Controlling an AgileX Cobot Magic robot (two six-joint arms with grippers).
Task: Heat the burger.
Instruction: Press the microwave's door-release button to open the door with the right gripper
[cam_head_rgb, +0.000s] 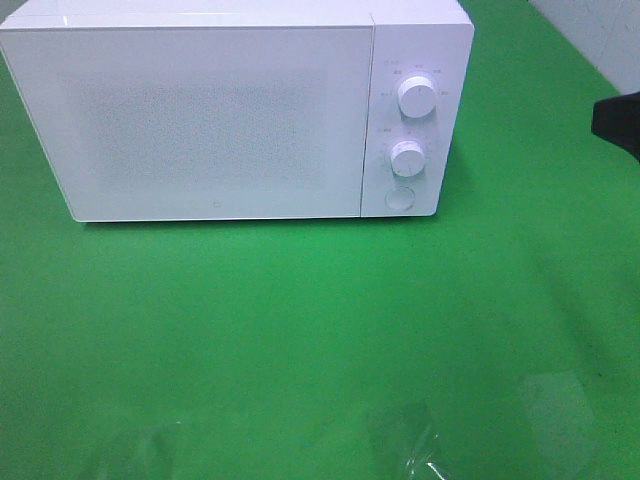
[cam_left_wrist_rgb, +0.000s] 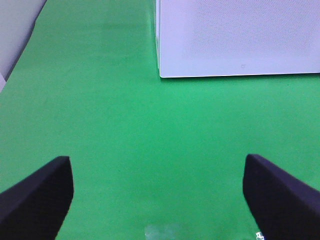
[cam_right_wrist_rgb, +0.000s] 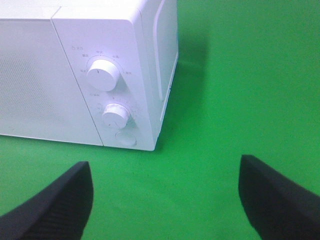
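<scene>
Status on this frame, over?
Left gripper open, empty. Right gripper open, empty. Burger not in view. Microwave door shut, blocking access.

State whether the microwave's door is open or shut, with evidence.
Shut: the microwave door sits flush with the control panel, hiding the inside.

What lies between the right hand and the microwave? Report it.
Right wrist view: only bare green cloth between the right hand and the microwave.

The left fingers (cam_left_wrist_rgb: 37, 197) and right fingers (cam_right_wrist_rgb: 272, 200) are matte black, wedge-shaped, finely textured.
</scene>
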